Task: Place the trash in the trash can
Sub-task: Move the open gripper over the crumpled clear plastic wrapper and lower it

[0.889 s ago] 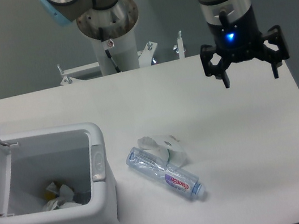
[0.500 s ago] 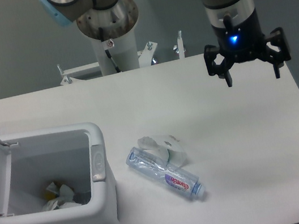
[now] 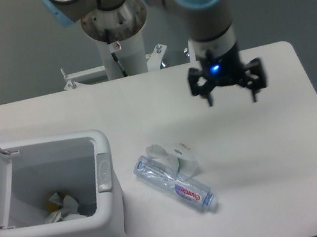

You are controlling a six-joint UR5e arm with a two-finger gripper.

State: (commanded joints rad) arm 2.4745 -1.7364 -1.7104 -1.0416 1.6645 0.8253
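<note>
So the gripper (image 3: 231,98) hangs over the table (image 3: 286,152), fingers spread wide, holding nothing. The wrapper lump (image 3: 173,154) and bottle (image 3: 174,184) lie touching, below-left of it. The trash can (image 3: 105,191) sits farther left, lid open.

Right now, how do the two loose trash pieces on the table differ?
The bottle is long, clear and still round, with a purple-red label near its cap end; the wrapper is a short, crumpled, opaque white lump. The bottle lies diagonally, nearer the camera; the wrapper sits behind it. Both lie right of the trash can, ungrasped.
</note>
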